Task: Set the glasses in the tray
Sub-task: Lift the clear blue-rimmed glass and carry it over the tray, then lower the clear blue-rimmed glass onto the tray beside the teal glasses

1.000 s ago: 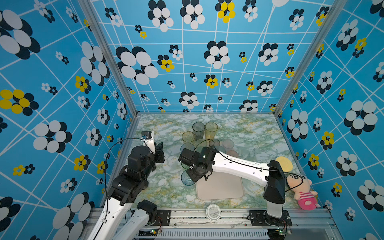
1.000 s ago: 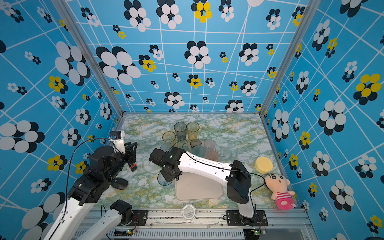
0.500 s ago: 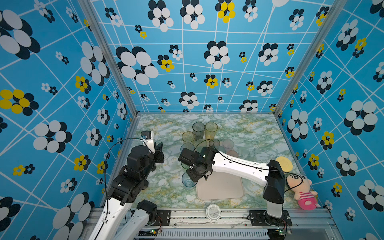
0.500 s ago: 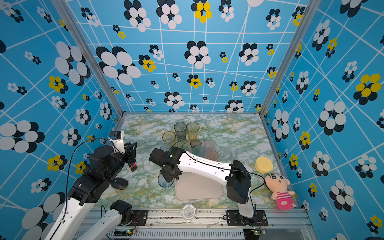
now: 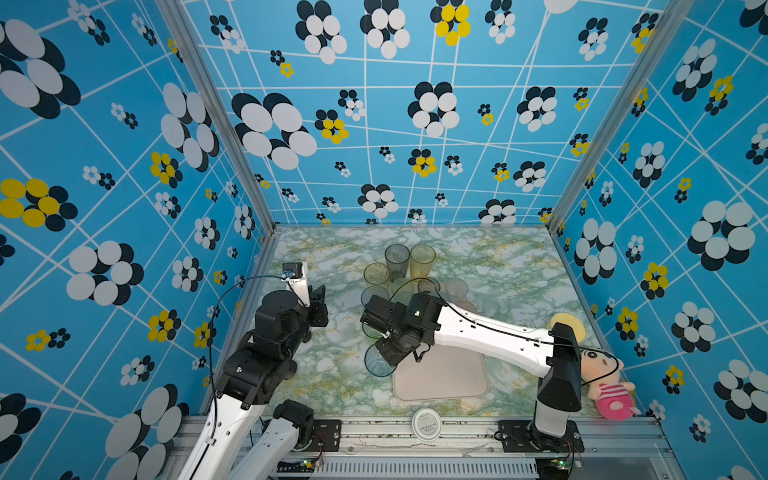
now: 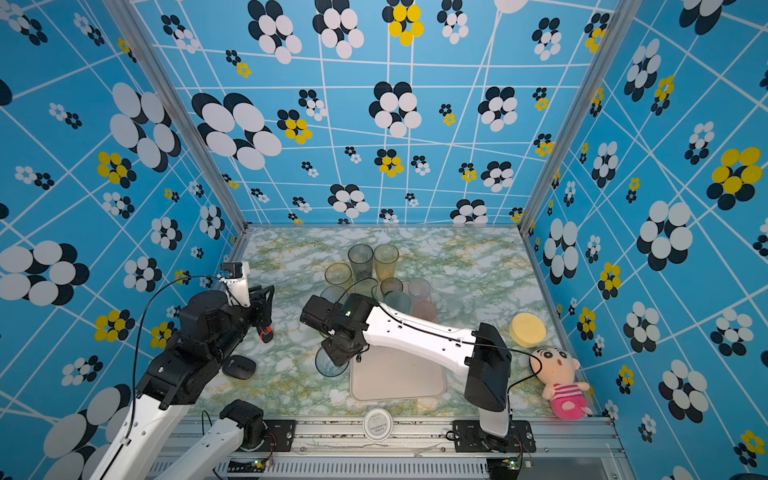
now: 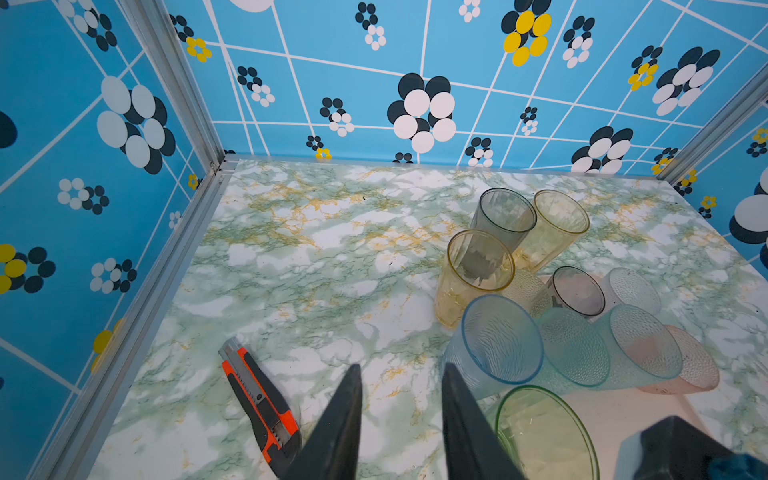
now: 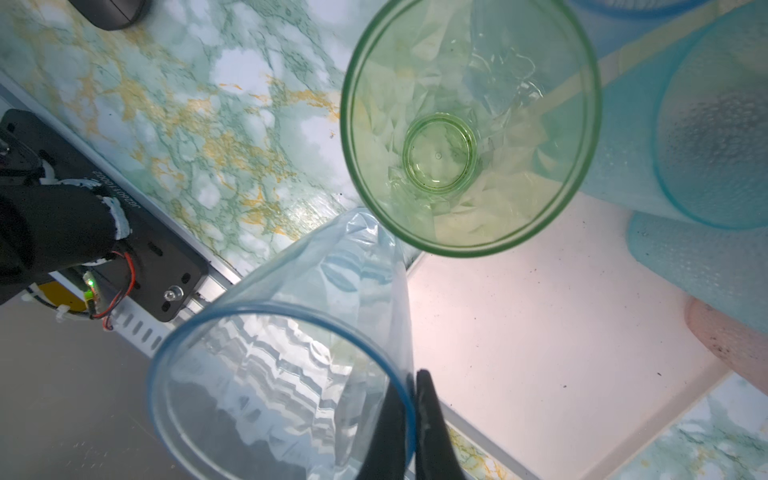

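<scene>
Right hand (image 8: 415, 380) just pinched shut on blue tumbler (image 8: 282, 374) rim beside tray (image 8: 540, 332) corner; grasp made, transfer next. Left hand (image 7: 401, 370) part-spread, empty.

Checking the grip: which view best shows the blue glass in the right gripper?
The right wrist view: the blue glass close up, rim pinched by the right gripper. Both top views show it small, partly under the arm. The left wrist view shows nothing clear of that glass.
</scene>
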Tool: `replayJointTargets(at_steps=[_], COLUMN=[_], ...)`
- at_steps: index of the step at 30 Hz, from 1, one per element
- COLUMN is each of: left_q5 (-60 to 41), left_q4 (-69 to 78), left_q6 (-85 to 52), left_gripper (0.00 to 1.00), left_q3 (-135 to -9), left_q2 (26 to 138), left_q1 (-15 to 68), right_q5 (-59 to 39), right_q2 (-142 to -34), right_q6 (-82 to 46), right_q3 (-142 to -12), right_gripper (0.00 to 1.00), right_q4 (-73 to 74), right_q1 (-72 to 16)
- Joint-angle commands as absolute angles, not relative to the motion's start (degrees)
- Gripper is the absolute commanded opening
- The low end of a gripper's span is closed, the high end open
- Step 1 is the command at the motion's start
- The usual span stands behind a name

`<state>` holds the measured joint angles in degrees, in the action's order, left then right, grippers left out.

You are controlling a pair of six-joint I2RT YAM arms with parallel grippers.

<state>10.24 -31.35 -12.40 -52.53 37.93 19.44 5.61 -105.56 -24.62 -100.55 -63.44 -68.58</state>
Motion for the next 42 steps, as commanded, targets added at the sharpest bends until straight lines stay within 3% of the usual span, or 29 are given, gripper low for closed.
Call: replayJointTargets(at_steps=[1,21,42], left_q5=[9.14,6.43,4.09], left_q4=[-31.81,-32.96,-32.78], left_q6=[-12.04,-12.92,-12.42], left_gripper=[0.34,0.34,0.34], left_q3=[-51.94,-52.72,-53.52], left_q2=[38.28,41.70,45.75], left_q1=[18.93,18.59,18.02], right_q5=[5.27,15.96,8.12], right_q2=[-102.48,-93.21,-100.16], right_q6=[-23.47,-25.31,-16.75], right_q3=[-99.36,-96.50,-95.80], right_gripper=[0.00,0.00,0.00], right_q4=[-66.52,-76.82,-67.89], right_q1=[-69.23,-67.11,-55.88])
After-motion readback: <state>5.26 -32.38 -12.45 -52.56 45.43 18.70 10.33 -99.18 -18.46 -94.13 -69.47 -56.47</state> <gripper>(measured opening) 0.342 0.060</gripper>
